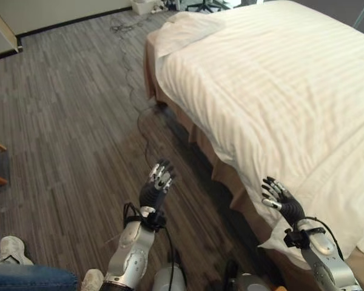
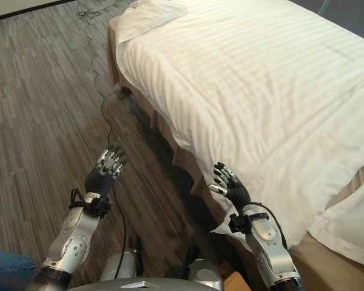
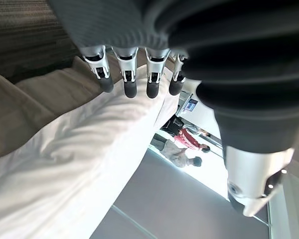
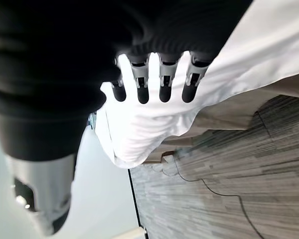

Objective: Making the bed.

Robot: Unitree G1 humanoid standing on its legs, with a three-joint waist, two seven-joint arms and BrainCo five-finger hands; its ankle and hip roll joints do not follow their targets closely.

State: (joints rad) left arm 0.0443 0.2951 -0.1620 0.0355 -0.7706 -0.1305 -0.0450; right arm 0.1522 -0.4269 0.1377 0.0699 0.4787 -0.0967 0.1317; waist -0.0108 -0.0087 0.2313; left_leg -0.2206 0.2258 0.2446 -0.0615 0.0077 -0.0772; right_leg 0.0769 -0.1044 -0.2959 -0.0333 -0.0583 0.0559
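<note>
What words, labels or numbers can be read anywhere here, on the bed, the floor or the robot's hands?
None can be read.
The white striped duvet, the pillow and the wood-look floor are plain.
The left hand and the right hand, both open, bear no readable marks.
A small bluish sign past the bed is too blurred to read.

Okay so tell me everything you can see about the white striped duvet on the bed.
The white duvet with faint woven stripes covers the top of the bed, looking like soft cotton. It lies mostly smooth with shallow wrinkles, and its near edge hangs unevenly over the side, leaving the tan bed skirt showing below. At the far corner a fold is turned back. The right hand, fingers straight, is at the hanging edge; whether it touches is unclear. The left hand is over the floor.
</note>
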